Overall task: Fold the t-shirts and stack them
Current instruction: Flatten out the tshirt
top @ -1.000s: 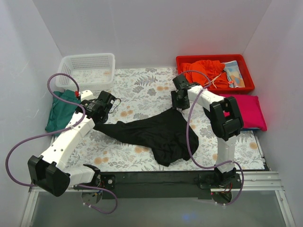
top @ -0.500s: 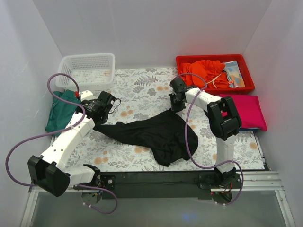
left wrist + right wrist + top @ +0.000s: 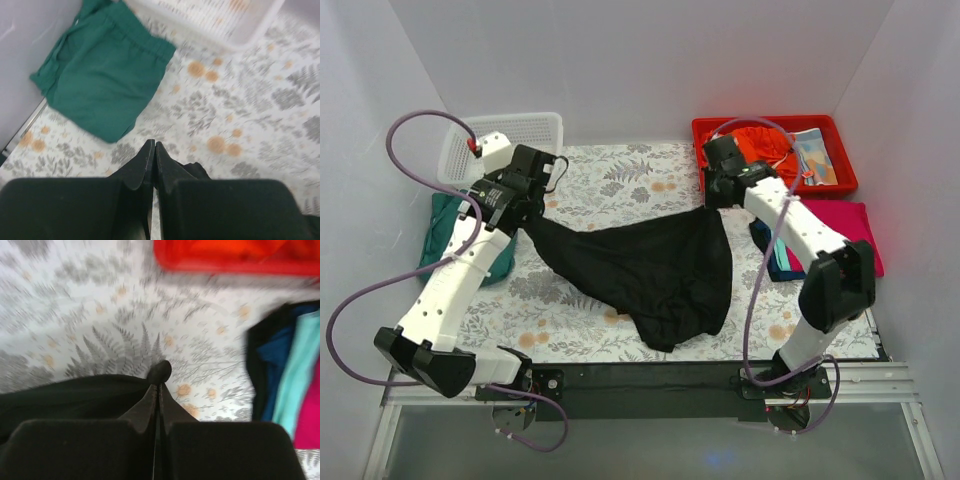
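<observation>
- Two grippers are clamped. The left gripper [image 3: 523,210] and the right gripper [image 3: 712,195] each pinch a far corner of the black t-shirt [image 3: 655,270], and neither wrist view shows a gap between the jaws.
- The left wrist view is blurred and black-on-black, so cloth between the fingers [image 3: 142,165] is probable, not confirmed. In the top view the shirt hangs from that gripper.
- In the right wrist view a nub of black cloth pokes out at the fingertips.
- Change from half a second ago: both arms have moved far and apart, the left toward the white basket [image 3: 535,130] and the right toward the red tray [image 3: 830,187].
- The shirt's far edge is now stretched between them. Earlier the shirt lay as a narrow crumpled strip; now it fans wider toward the far side over the floral table covering [image 3: 620,190].
- Judgement: this is the spreading step before folding. The near hem looks bunched, so the shirt is not yet flat.
- The right arm's swing has also uncovered the folded pile at the right: the magenta shirt [image 3: 855,235], the teal shirt [image 3: 300,355] and the navy shirt [image 3: 277,350].
- The dark-green shirt [image 3: 105,85] lies folded at the far left, apart from the black one.
</observation>
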Motion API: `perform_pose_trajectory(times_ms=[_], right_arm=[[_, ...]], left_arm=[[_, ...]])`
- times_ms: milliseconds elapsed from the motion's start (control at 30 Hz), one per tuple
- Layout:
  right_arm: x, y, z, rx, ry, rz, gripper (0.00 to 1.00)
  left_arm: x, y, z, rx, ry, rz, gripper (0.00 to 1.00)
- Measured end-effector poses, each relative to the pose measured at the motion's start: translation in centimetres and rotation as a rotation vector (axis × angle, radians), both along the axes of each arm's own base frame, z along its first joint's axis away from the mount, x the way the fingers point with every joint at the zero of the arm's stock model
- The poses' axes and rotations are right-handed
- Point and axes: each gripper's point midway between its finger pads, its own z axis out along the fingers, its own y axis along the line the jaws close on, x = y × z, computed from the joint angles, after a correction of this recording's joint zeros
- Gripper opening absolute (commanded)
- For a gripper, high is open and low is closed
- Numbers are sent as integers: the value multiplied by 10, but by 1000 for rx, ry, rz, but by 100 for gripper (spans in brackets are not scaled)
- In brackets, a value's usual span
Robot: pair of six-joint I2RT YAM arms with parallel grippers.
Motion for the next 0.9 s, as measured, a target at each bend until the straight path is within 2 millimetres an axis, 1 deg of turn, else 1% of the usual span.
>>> perform_pose_trajectory(times_ms=[100,167,233,300,367,400,433,467,500,533,633,700,767,833,900], right_arm=[[17,-18,89,43,-209,-58,1],[21,-33,148,73,-343,-99,1],[20,-48,203,101,-468,-136,1],[13,-61,251,125,-577,-162,1],[4,-67,289,154,-662,-167,1],[0,-69,305,166,-697,-165,1],[-4,-70,318,176,-726,-163,1],[-7,-71,327,186,-747,-157,1],[-11,-71,334,194,-762,-152,1],[-15,-71,340,202,-775,-145,1],[-27,-72,348,218,-787,-123,1],[-36,-72,352,235,-796,-104,1],[-51,-73,356,254,-810,-85,1],[-68,-78,362,274,-831,-71,1],[-89,-82,372,307,-868,-58,1]], left_arm=[[19,-4,37,11,-94,-28,0],[32,-7,65,22,-163,-46,0],[45,-9,95,41,-236,-65,0],[54,-10,122,52,-305,-78,0],[63,-11,159,61,-401,-82,0],[65,-11,173,61,-442,-83,0],[66,-10,187,61,-482,-83,0],[65,-9,205,59,-535,-86,0],[64,-8,213,58,-557,-87,0],[62,-7,227,58,-601,-90,0],[52,-2,259,61,-703,-92,0],[41,4,281,60,-773,-92,0],[26,11,301,57,-840,-90,0],[8,18,320,48,-904,-90,0],[-10,25,339,36,-968,-90,0]])
